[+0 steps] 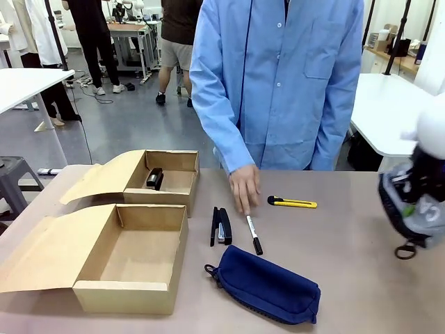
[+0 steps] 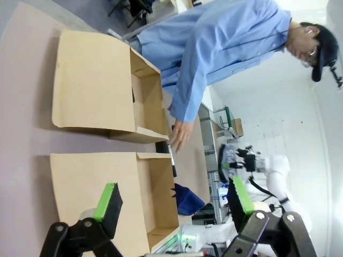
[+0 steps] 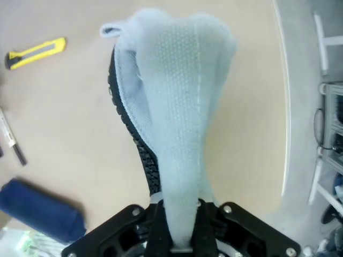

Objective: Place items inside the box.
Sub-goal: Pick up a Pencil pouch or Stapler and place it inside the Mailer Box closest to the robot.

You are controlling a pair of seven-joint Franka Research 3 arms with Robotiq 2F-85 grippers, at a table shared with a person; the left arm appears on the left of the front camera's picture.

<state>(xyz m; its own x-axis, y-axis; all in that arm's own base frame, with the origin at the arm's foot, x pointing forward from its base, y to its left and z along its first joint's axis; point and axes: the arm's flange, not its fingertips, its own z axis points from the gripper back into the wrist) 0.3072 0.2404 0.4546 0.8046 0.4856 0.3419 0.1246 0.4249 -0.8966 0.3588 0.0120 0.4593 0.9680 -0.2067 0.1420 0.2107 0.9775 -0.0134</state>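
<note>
Right wrist view, close up: the right pincer (image 3: 179, 227) is clenched on the narrow end of a light blue pouch (image 3: 179, 101), held clear above the tan counter (image 3: 69, 107). The pouch is pale blue dimpled fabric, pinched into a fold. It has black mesh along one edge and a small loop tab at its far end.

In the front view this pincer and pouch are a blur at the picture's right edge, raised off the counter, with a black ring (image 1: 405, 250) dangling beneath.

The front view lays out the other items. Two open cardboard boxes sit at the left: the near box (image 1: 128, 296) and the far box (image 1: 174, 161), which holds a black stapler (image 1: 154, 179). A second stapler (image 1: 221, 225) lies beside a black-capped marker pen (image 1: 254, 234). The person's hand (image 1: 245, 188) rests fingertips-down just beyond them. A yellow utility knife (image 1: 293, 202) lies farther right, and a navy pouch (image 1: 268, 284) lies nearest the robot.

Left wrist view: the left pincer (image 2: 174, 203) is released, its green pads wide apart, held up short of the boxes.
</note>
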